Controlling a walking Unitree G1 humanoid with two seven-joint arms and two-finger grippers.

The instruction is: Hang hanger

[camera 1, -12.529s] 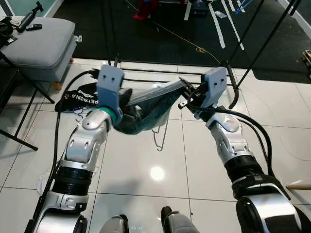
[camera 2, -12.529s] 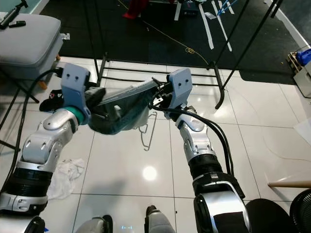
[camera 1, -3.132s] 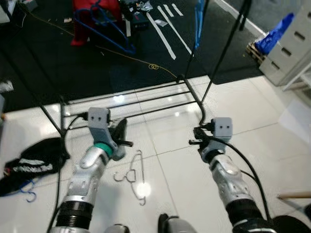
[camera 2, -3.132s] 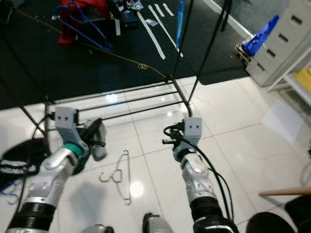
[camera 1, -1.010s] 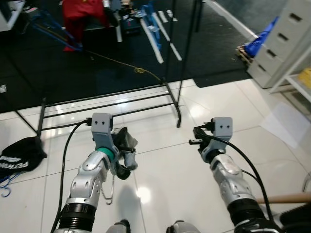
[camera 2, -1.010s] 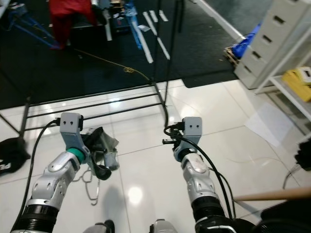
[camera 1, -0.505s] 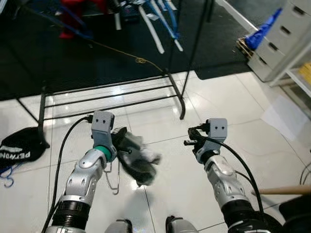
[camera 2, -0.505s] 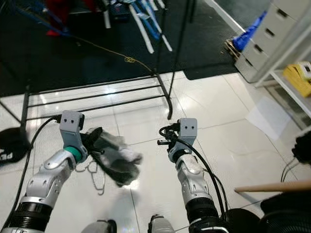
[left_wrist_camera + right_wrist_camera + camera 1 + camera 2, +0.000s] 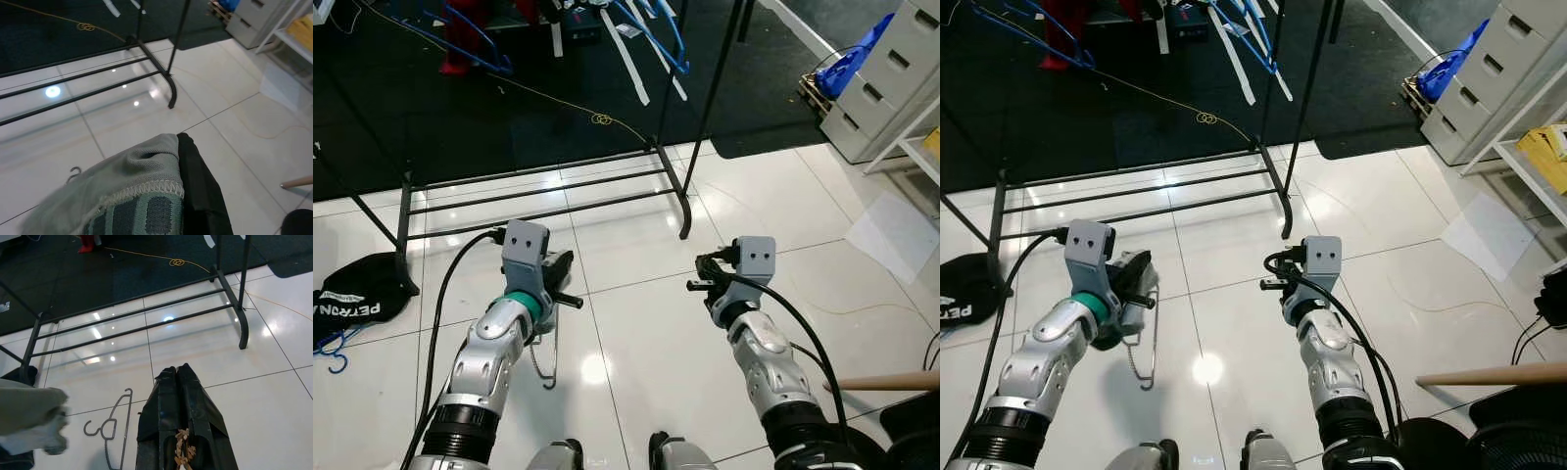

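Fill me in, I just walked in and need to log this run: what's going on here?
The humanoid stands on a white tiled floor in front of a black clothes rack. Its left gripper holds a bunched grey-green garment. A bare wire hanger lies on the tiles below that arm. The right gripper is shut, holds nothing, and points toward the rack's base. Nothing is hung on the low rails; a black garment lies on the floor to the left.
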